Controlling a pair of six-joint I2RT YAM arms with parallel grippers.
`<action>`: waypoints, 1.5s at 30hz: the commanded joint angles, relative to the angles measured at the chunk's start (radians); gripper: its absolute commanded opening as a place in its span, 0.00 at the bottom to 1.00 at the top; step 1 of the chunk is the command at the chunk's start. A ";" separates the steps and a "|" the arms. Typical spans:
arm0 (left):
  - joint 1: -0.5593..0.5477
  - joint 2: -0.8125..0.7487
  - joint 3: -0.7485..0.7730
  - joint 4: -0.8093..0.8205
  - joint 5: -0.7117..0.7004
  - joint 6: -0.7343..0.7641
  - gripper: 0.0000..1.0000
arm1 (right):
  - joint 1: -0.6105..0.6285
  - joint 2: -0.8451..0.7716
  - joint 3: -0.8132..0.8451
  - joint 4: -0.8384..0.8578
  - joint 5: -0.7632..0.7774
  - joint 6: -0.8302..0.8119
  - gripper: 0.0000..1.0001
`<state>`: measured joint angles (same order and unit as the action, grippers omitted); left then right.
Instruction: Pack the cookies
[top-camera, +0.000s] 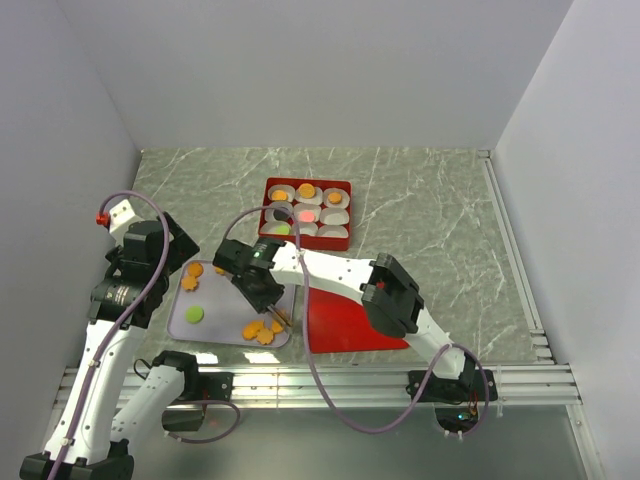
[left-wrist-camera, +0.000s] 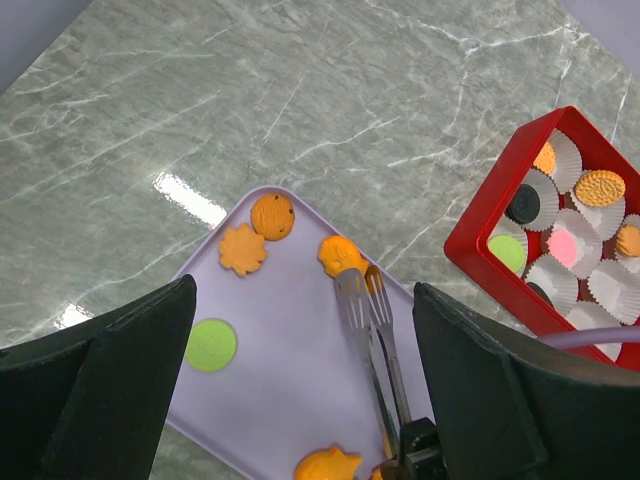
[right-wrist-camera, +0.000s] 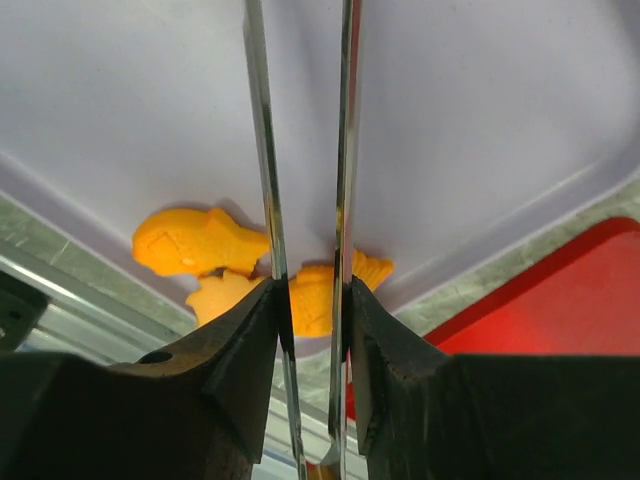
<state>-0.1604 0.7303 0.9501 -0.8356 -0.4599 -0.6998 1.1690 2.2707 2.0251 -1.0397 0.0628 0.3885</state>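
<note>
Grey-green marbled desk (top-camera: 430, 210): carries a lilac tray (top-camera: 215, 300), a red box (top-camera: 306, 182) and a flat red lid (top-camera: 345, 320) lying just right of the tray.
Cookies (left-wrist-camera: 272, 215): some lie loose on the tray (orange flower, orange round, green disc, orange fish shapes). Others sit in the box's white paper cups (left-wrist-camera: 615, 285) (orange, pink, green, black).
Left end effector (left-wrist-camera: 300, 400): fingers spread wide, holding nothing, above the tray.
Right end effector (right-wrist-camera: 312, 330): clamped on metal tongs (left-wrist-camera: 372, 340).
Tongs: tips at an orange cookie near the tray's edge. Whether they pinch it cannot be told.
</note>
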 joint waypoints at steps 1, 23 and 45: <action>0.007 0.001 0.009 0.012 -0.003 -0.001 0.95 | 0.006 -0.125 0.007 0.000 0.029 0.013 0.34; 0.007 -0.008 0.006 0.015 -0.003 -0.003 0.94 | -0.051 -0.339 -0.071 -0.046 0.135 0.049 0.33; -0.001 -0.011 0.006 0.016 -0.002 0.000 0.95 | -0.396 -0.513 -0.218 -0.039 0.190 -0.016 0.33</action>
<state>-0.1604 0.7300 0.9501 -0.8356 -0.4599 -0.6998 0.8013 1.8191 1.8412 -1.1007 0.2237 0.3935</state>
